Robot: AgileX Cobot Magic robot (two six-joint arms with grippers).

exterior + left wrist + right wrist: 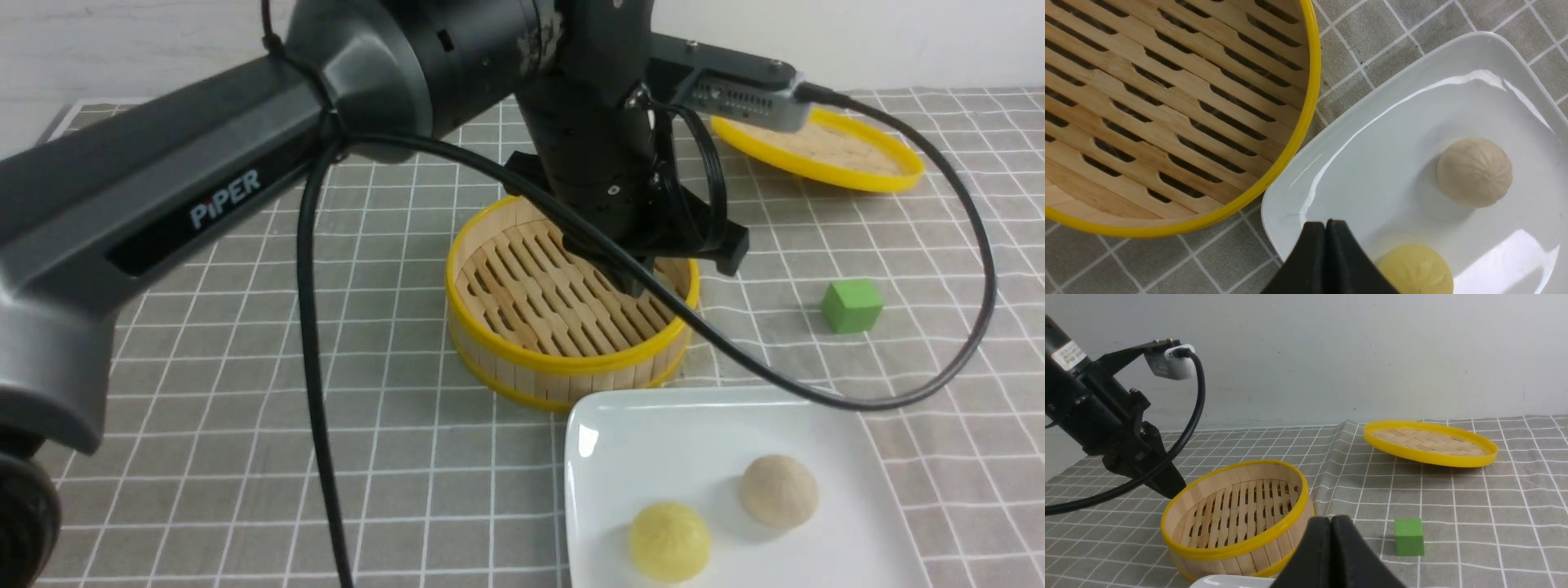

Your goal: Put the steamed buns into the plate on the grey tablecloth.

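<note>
Grey tablecloth point(196, 457), creased, meets pale wall point(1331, 355).

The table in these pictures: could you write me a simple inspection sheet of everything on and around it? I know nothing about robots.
Surface: grey tablecloth with a white grid, creased towards the back.
Job's things: pale yellow bun and beige bun sit apart on the white plate.
Clutter: empty steamer basket just behind the plate; lid at the far right; green cube right of the basket.
Tools: left tool shut, empty, hanging over the basket; right tool shut, empty.
Cables: black cable loops off the left arm, passing in front of the basket.
Surroundings: plain pale wall; nothing else seen.
</note>
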